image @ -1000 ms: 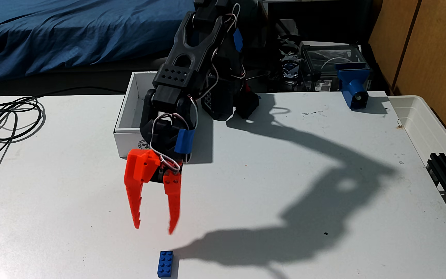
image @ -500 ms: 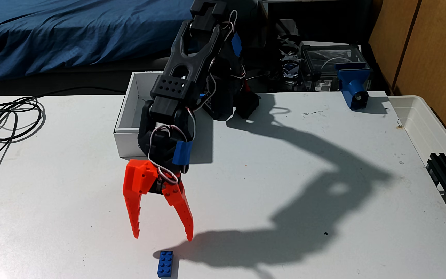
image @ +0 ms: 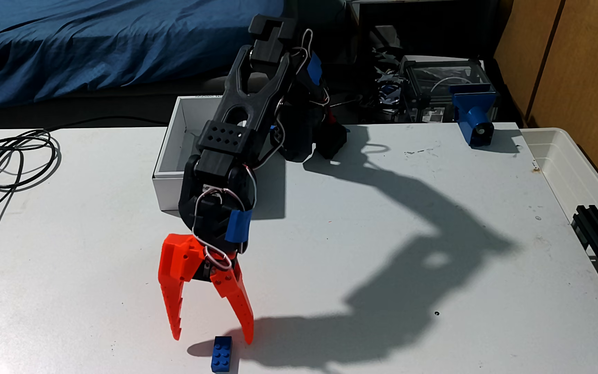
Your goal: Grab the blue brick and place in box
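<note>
Hovering with its orange jaws spread wide, the gripper point(image: 214, 340) hung low over the white table point(image: 362, 251) in the fixed view, empty, its two fingertips to either side of the far end of the blue brick point(image: 221, 354). The brick lay flat at the near edge of the scene, studs up, apparently untouched. By the look of it, the reach was nearly done and the grasp not yet made. The next move seemed to call for a short drop so the fingers would straddle the brick's narrow sides, then a firm close before any lift. The brick's long axis ran roughly near to far, so the jaws looked about lined up across it.

Behind the black arm point(image: 240, 108), the box point(image: 168, 187) stood open on the far left of the table's middle, well apart from the brick. Its printed emblem was hidden by the arm, and a faint line of print along its far rim was too small to read. No other writing was legible.
</note>
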`<control>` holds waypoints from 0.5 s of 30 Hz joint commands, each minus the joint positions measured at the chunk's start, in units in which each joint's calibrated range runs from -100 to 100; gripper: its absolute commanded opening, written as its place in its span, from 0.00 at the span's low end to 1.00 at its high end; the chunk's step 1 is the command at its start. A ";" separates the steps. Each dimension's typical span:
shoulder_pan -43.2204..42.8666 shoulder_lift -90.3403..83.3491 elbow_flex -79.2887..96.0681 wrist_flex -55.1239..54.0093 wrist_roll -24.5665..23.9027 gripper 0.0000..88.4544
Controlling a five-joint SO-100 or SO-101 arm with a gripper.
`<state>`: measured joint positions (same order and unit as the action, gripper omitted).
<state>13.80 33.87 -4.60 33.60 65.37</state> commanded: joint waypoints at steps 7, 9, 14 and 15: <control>-1.32 1.69 -5.69 -0.55 -1.20 0.41; -1.91 1.78 -5.69 -0.64 -1.25 0.41; -2.21 1.78 -5.69 -0.64 -1.25 0.40; -2.21 1.78 -5.69 -0.64 -1.25 0.40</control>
<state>12.03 36.15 -7.82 33.60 64.53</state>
